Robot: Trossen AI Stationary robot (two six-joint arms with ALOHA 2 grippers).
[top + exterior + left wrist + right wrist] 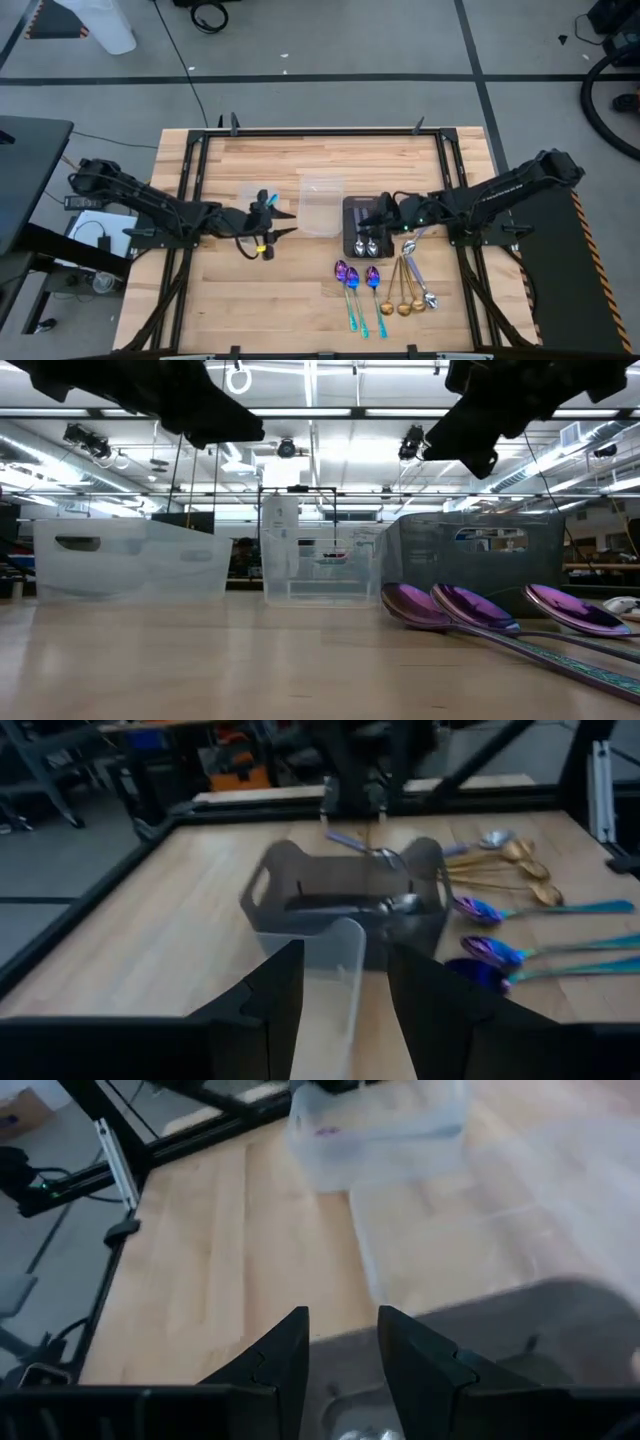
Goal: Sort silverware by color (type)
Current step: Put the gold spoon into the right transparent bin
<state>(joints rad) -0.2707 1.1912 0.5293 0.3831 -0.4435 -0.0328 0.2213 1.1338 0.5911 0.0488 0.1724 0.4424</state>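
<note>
- Hovering at centre-right of the overhead frame, my right gripper (378,213) hung above the dark grey tray (350,205), fingers parted and nothing between them; two silver spoons (367,244) already lay in the tray's lower end.
- My left gripper (270,222) sat left of centre, beside the clear plastic tub (321,205), its fingers (268,1000) spread and empty, with the tub's rim rising in the gap between them in the left wrist view.
- Unsorted silverware waited at lower centre of the overhead frame: three purple spoons (357,285) side by side, gold spoons (397,290) fanned just right of them, and at least one more silver spoon (424,285) touching the gold cluster.
- I judged the crowded gold-and-silver fan the chief hazard: slim handles lying against one another could make my fingers catch two finishes at once and spoil the sort.
- Flat, thin handles on bare wood could also slip out of a shallow pinch and skid into the purple row.
- My left fingers stood higher than the light tub's rim, so only a forward push while lowering risked shoving or tipping it against the tray.
- A second clear tub (130,570) stood at left in the table-level view.
</note>
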